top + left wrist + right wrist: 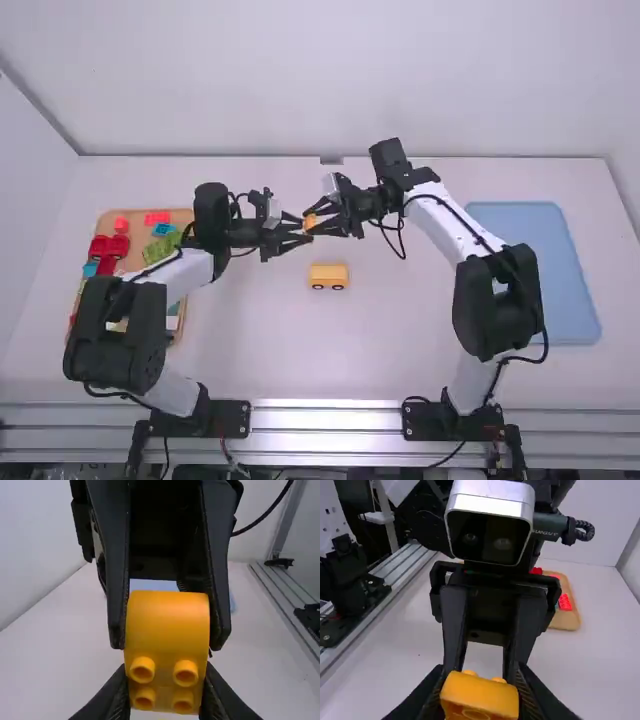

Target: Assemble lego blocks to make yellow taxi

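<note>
In the high view my left gripper (305, 229) and right gripper (311, 223) meet above the table, one on each side of an orange-yellow block (310, 222). In the left wrist view that block (167, 625) has four studs toward the camera; my left gripper (165, 695) is shut on its studded end, and the right arm's fingers flank its other end. My right gripper (479, 692) is letting go of the same block (480, 695), whose studs face the left gripper. A yellow car body (328, 272) with dark wheels stands on the table below them.
On the left, partly under the left arm, a wooden tray (103, 222) holds red, blue and green bricks. A blue tray (540, 270) lies at the right, beyond the right arm's links. The white table (300, 350) extends between the two arm bases.
</note>
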Controlling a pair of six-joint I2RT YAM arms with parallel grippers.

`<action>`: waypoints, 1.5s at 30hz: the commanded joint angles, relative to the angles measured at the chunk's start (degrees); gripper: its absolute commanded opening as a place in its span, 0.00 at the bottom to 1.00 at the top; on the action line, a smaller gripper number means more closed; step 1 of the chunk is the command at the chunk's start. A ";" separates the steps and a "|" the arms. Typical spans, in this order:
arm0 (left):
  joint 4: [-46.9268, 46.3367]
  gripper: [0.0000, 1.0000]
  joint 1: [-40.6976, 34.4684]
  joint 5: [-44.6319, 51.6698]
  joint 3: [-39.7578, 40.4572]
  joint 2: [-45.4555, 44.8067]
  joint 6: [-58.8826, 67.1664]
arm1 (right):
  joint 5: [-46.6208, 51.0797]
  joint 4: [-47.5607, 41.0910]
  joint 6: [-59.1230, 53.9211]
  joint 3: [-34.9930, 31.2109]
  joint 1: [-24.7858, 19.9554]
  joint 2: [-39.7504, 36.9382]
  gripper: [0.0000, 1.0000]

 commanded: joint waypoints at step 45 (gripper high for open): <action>-70.62 0.08 -12.66 -71.30 17.99 10.25 48.04 | 77.64 47.04 66.10 -30.77 -2.58 -16.70 0.98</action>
